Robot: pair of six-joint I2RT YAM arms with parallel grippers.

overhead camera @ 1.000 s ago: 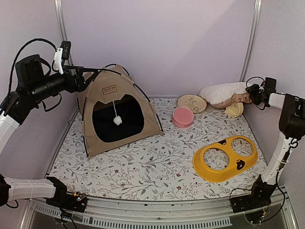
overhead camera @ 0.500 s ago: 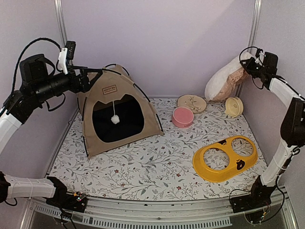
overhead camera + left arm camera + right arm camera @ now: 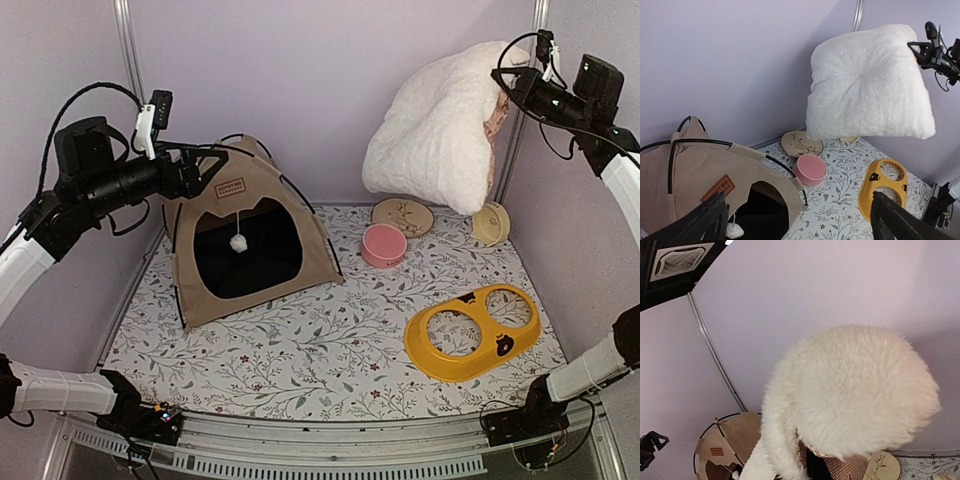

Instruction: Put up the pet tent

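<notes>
The pet tent [image 3: 250, 235] stands upright at the back left of the counter [image 3: 300, 350], its dark doorway facing the near edge. Thin black poles [image 3: 300, 195] arch over the tan fabric. A brown label patch [image 3: 229, 186] sits above the doorway and a white pom-pom [image 3: 238, 242] hangs in it.

The left pincer [image 3: 200, 168] hovers just beside the tent's peak with its fingers [image 3: 705, 220] spread wide and nothing between them (whether it brushes a pole, I cannot tell).

High at the back right, the right pincer [image 3: 505, 78] is pressed together on one corner of a fluffy white pillow [image 3: 435, 130]. The pillow dangles in the air, well apart from the tent.

Under the pillow, a patterned plate [image 3: 402, 216] and a small yellow bowl [image 3: 491, 224] lie near the back wall. A pink bowl [image 3: 383, 245] sits just in front of the plate, and a yellow double-bowl holder [image 3: 473, 330] lies nearer the front right.
</notes>
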